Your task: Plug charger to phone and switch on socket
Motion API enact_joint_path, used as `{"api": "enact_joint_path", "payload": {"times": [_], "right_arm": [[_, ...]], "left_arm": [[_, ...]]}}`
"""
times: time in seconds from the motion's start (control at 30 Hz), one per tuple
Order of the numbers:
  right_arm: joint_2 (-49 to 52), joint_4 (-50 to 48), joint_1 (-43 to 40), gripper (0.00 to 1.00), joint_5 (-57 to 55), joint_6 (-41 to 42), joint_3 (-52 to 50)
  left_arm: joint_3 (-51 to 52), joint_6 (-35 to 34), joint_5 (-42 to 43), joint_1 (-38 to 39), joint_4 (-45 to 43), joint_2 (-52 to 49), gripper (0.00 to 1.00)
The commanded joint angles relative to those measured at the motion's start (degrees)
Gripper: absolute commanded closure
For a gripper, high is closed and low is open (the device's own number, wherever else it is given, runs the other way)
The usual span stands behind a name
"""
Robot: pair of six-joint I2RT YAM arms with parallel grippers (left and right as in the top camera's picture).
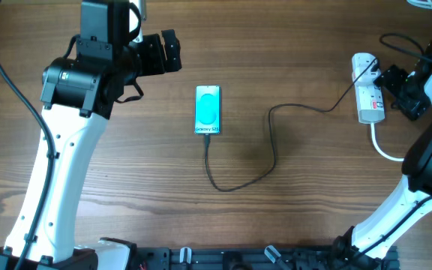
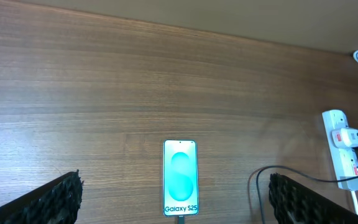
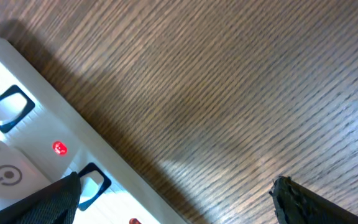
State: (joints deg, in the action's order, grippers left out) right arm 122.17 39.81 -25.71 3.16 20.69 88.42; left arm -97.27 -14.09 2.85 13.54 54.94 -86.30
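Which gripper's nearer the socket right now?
Right. The right gripper sits just beside the socket; the left gripper is far across the table, beyond the phone.

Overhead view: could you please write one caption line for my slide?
Thin black charger cable runs from the flat cyan-screen phone to the white oblong power strip on a wooden table.

Even, bright light — soft shadows on the table [image 1: 306, 187], close right-wrist view slightly blurred.
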Motion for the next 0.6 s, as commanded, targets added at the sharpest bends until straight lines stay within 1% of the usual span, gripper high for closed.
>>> {"api": "enact_joint_path", "payload": {"times": [0.0,0.33,0.4,0.5,0.57], "right_arm": [[1.29,0.57,1.77,0.0,2.1,-1.31,-1.88],[-0.22,3.28,1.64,0.0,2.29,-0.94,-0.61],[-1.92,4.0,1.64,0.0,1.7,0.13,-0.02],[-5.81,5.31,1.46,0.0,-2.16,3.78,0.07],[-9.75,6.56,0.98,0.0,-3.56,5.07,0.07]], "left_arm": [[0.5,-0.09,-0.37,-0.2,0.0,-0.15,0.0],[0.5,-0.09,-0.37,-0.2,0.0,-0.15,0.0],[0.5,-0.09,-0.37,-0.2,0.0,-0.15,0.0],[0.5,-0.09,-0.37,-0.2,0.0,-0.15,0.0],[0.5,-0.09,-0.37,-0.2,0.0,-0.15,0.0]]}}
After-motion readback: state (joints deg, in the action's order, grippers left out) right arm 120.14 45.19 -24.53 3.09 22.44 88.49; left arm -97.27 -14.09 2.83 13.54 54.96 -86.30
